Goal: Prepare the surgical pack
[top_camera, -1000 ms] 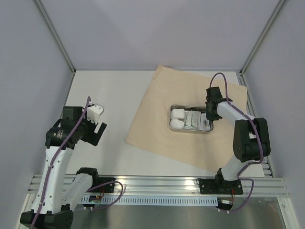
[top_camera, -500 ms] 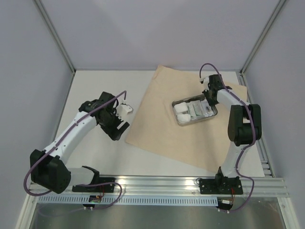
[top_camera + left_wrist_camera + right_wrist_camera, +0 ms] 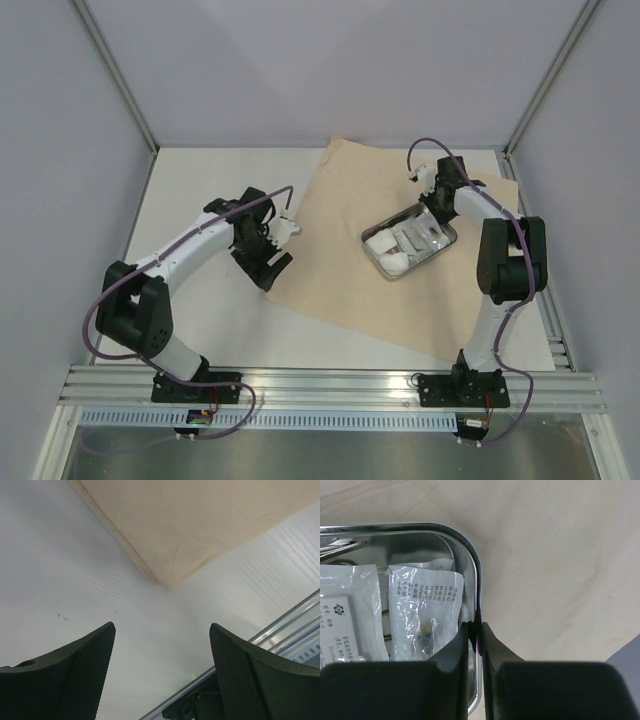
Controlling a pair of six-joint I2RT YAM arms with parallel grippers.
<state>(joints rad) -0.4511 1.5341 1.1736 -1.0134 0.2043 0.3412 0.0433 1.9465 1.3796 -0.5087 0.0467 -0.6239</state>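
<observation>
Wrap sheet: the tan wrap sheet is spread flat on the white table and fills the centre and right of the overhead view; one corner is seen at the upper middle of the left wrist view.
Tray: the steel tray is set on the wrap sheet, right of centre in the overhead view, and is turned at an angle to the table edges.
Tray contents: white gauze pads are packed at the lower left end; clear packets with printed lettering are laid flat toward the upper right end.
Right gripper: the right gripper is placed at the upper right end of the tray. In the right wrist view its fingers are pressed narrow, with the thin tray rim pinched between them.
Left gripper: the left gripper is held over the table just beside the left corner of the wrap sheet. Its jaws are spread wide and nothing is held between them.
Rail: a metal rail is seen at the lower right of the left wrist view.
</observation>
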